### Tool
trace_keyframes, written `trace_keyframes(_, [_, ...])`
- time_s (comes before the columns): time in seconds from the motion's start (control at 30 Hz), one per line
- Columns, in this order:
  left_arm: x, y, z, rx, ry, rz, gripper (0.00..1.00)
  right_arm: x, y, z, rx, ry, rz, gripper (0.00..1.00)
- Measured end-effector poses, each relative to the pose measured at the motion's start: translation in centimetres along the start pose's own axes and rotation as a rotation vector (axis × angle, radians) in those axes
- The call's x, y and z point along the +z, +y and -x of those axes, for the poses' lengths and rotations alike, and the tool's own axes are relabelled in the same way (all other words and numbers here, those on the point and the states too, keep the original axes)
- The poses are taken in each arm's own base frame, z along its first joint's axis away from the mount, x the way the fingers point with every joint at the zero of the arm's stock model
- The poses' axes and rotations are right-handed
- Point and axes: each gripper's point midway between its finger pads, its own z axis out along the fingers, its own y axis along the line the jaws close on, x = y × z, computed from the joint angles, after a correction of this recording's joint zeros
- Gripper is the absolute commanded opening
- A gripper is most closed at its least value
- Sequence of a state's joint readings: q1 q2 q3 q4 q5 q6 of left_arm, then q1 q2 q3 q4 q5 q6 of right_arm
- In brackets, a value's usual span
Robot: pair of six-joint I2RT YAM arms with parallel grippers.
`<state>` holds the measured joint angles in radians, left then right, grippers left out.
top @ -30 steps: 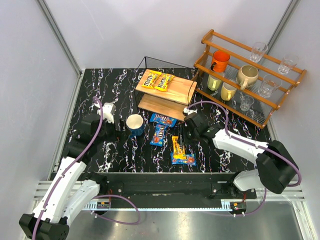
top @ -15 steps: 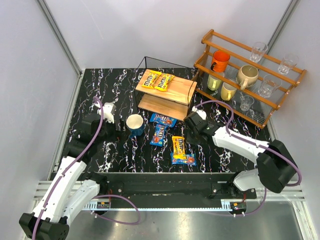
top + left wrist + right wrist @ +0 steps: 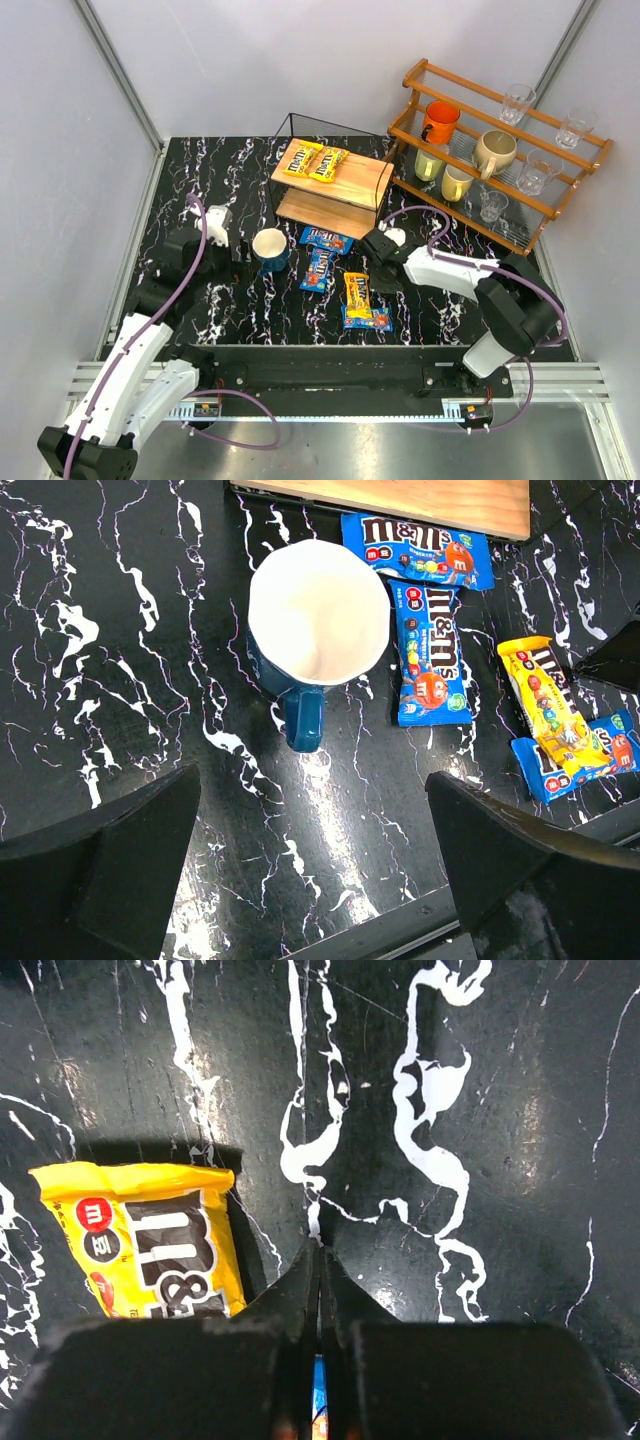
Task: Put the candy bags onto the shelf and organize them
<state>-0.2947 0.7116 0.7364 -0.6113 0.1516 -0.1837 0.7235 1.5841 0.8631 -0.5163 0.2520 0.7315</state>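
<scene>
Two yellow candy bags [image 3: 301, 156] [image 3: 329, 164] lie on the top board of the shelf [image 3: 360, 180]. Two blue bags [image 3: 326, 240] [image 3: 318, 270] lie on the table in front of it. A third yellow bag [image 3: 357, 293] lies partly over a blue bag [image 3: 367, 319] nearer the front. My right gripper [image 3: 383, 277] is shut and empty, its tip [image 3: 320, 1250] at the table just right of that yellow bag [image 3: 150, 1230]. My left gripper [image 3: 312, 775] is open and empty, above the table near the mug; the bags also show in its view [image 3: 430, 650].
A blue mug [image 3: 270, 248], white inside, stands left of the blue bags, its handle toward the front [image 3: 303, 720]. An orange-brown rack [image 3: 500, 150] with mugs and glasses fills the back right. Grey walls close in the table's sides and back.
My right gripper moved to the right, then came down again just right of the front yellow bag. The bags, the mug and the left arm have not moved.
</scene>
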Motion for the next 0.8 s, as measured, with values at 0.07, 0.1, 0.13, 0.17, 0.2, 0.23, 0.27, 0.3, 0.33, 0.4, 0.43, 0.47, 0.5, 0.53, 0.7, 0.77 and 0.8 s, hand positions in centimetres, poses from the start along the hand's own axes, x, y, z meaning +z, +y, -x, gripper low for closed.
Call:
trace_keyframes(0.07, [0.0, 0.0, 0.0, 0.0, -0.001, 0.001, 0.99, 0.1, 0.3, 0.2, 0.0, -0.005, 0.004, 0.0])
trace_keyframes(0.1, [0.0, 0.0, 0.0, 0.0, -0.002, 0.001, 0.99, 0.2, 0.4, 0.4, 0.002, -0.008, 0.007, 0.0])
trace_keyframes(0.13, [0.0, 0.0, 0.0, 0.0, -0.002, 0.002, 0.99, 0.3, 0.6, 0.5, 0.002, -0.01, 0.011, 0.0])
trace_keyframes(0.17, [0.0, 0.0, 0.0, 0.0, -0.002, 0.002, 0.99, 0.4, 0.8, 0.6, 0.001, -0.014, 0.015, 0.0])
trace_keyframes(0.2, [0.0, 0.0, 0.0, 0.0, -0.002, 0.002, 0.99, 0.4, 1.0, 0.8, 0.0, -0.018, 0.02, 0.0])
trace_keyframes(0.23, [0.0, 0.0, 0.0, 0.0, -0.003, 0.002, 0.99, 0.5, 1.2, 1.0, -0.001, -0.022, 0.024, 0.0])
trace_keyframes(0.27, [0.0, 0.0, 0.0, 0.0, -0.003, 0.003, 0.99, 0.6, 1.4, 1.2, -0.002, -0.027, 0.031, 0.0])
trace_keyframes(0.3, [0.0, 0.0, 0.0, 0.0, -0.003, 0.003, 0.99, 0.7, 1.7, 1.3, -0.005, -0.031, 0.039, 0.0])
trace_keyframes(0.33, [0.0, 0.0, 0.0, 0.0, -0.003, 0.003, 0.99, 0.8, 2.0, 1.5, -0.005, -0.037, 0.048, 0.0])
trace_keyframes(0.4, [0.0, 0.0, 0.0, 0.001, -0.003, 0.002, 0.99, 1.0, 2.4, 1.9, -0.014, -0.046, 0.06, 0.0])
trace_keyframes(0.43, [0.0, 0.0, 0.0, 0.001, -0.003, 0.002, 0.99, 1.1, 2.7, 2.1, -0.019, -0.052, 0.067, 0.0])
trace_keyframes(0.47, [0.0, 0.0, 0.0, 0.001, -0.003, 0.001, 0.99, 1.3, 3.0, 2.3, -0.025, -0.056, 0.076, 0.0])
trace_keyframes(0.5, [0.0, 0.0, 0.0, 0.002, -0.003, 0.001, 0.99, 1.4, 3.3, 2.5, -0.031, -0.06, 0.084, 0.0])
trace_keyframes(0.53, [0.0, 0.0, 0.0, 0.002, -0.002, 0.001, 0.99, 1.5, 3.6, 2.7, -0.036, -0.062, 0.092, 0.0])
trace_keyframes(0.7, [0.0, 0.0, 0.0, 0.003, -0.003, 0.002, 0.99, 1.8, 4.7, 3.5, -0.07, -0.079, 0.122, 0.0])
trace_keyframes(0.77, [0.0, 0.0, 0.0, 0.003, -0.003, 0.002, 0.99, 2.0, 4.9, 3.7, -0.081, -0.085, 0.129, 0.0])
trace_keyframes(0.8, [0.0, 0.0, 0.0, 0.003, -0.003, 0.002, 0.99, 2.0, 5.1, 3.8, -0.09, -0.088, 0.136, 0.0])
